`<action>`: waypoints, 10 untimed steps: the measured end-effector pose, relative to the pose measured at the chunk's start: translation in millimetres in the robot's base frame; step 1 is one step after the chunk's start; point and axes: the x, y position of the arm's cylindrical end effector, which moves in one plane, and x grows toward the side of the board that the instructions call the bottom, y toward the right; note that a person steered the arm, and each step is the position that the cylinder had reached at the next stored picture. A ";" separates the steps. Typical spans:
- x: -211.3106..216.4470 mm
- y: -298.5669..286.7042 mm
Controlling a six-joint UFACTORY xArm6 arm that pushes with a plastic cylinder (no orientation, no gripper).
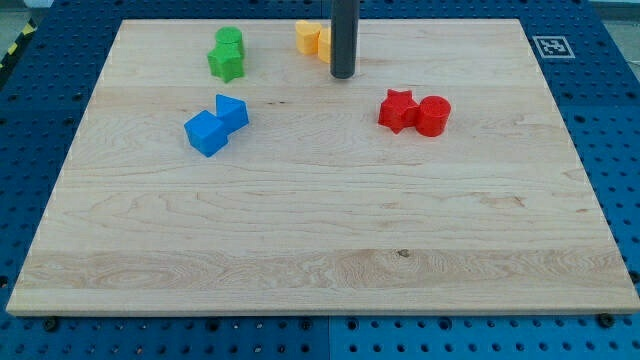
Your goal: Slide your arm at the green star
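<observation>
Wooden board [320,230], my tip [343,75] right of green star [226,64]

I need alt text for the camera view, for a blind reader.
My tip rests near the wooden board's top edge, beside the yellow blocks, with the green star off to the view's left. Blue blocks and red blocks lie lower.

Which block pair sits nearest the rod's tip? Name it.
The yellow pair, just behind and left of my tip; the green, red and blue pairs sit clearly farther away.

Wooden board [330,220], seemingly eight blocks.
</observation>
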 end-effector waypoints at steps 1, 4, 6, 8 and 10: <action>0.1 0.3; 5.5 -45.1; 24.5 -105.2; 29.8 -125.2; 30.2 -179.7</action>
